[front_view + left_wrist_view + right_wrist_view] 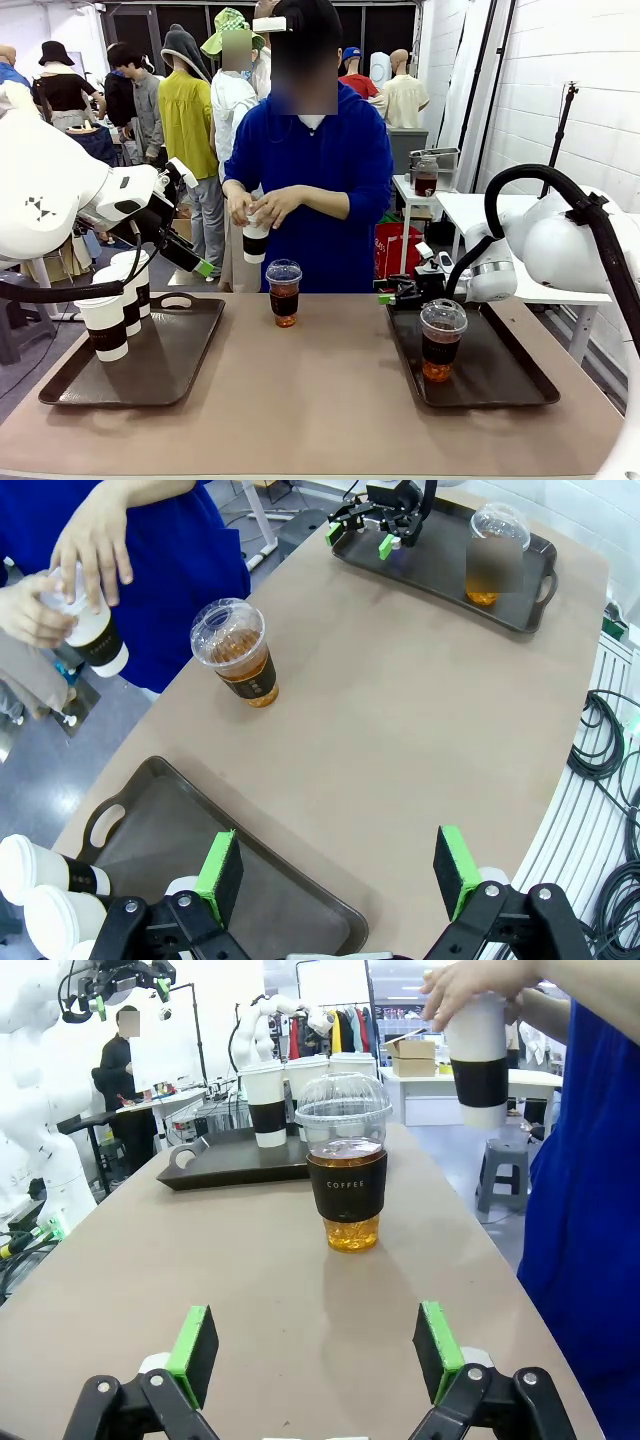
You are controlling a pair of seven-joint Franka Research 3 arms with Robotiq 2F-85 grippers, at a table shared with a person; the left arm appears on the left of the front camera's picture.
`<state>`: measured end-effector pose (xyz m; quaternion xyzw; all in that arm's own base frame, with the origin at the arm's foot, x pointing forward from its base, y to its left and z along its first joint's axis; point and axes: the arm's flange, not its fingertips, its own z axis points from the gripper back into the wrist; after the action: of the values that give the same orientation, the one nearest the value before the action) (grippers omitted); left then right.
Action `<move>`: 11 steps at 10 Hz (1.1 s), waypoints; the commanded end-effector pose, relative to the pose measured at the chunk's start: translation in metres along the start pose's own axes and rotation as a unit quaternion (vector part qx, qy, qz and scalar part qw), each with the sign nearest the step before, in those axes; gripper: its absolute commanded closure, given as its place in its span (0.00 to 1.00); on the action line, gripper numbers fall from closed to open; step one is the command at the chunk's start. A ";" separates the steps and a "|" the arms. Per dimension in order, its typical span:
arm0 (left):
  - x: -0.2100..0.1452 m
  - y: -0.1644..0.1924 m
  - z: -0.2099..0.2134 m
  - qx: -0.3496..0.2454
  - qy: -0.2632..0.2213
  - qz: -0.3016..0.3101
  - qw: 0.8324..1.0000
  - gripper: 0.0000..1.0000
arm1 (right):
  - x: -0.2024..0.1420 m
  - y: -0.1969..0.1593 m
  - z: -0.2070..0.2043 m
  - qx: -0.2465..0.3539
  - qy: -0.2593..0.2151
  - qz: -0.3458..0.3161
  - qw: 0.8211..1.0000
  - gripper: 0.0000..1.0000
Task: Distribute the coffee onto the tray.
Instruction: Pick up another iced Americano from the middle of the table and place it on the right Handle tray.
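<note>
right gripper [315,1355] sits closest in its wrist view, green pads wide apart, nothing between them, hanging low over the brown table [200,1290]. dead ahead of it but well apart stands a clear dome-lidded cup [346,1175] of amber drink with a dark "coffee" sleeve, upright on bare table between the two trays, near the far edge just in front of the person. second clear dome-lidded cup [441,340] is already upright on the right tray [520,385]. three white lidded paper cups [105,325] with dark sleeves stand in a row along the left side of the left tray [170,360]. the fourth white cup [256,238] is in the person's hands [275,205], held above the far edge and not set down. left gripper [340,870] is spread open too, empty, hovering over the left tray's inner edge. step in hand looks like the right arm's approach to the middle clear cup; pickup not yet made. next move calls for driving forward until the sleeve sits between the pads, closing gently since the plastic will flex, keeping it upright, then setting it on the right tray beside the other without knocking it.
</note>
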<state>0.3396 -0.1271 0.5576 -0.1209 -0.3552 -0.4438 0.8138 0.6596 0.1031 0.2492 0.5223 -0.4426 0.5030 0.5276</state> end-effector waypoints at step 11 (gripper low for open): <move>-0.001 0.001 0.000 -0.001 -0.001 0.002 1.000 0.00 | 0.024 -0.017 -0.098 0.015 0.005 0.002 1.000 0.00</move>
<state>0.3396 -0.1272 0.5576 -0.1208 -0.3552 -0.4438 0.8138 0.6626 0.1956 0.2652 0.5292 -0.4342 0.5210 0.5099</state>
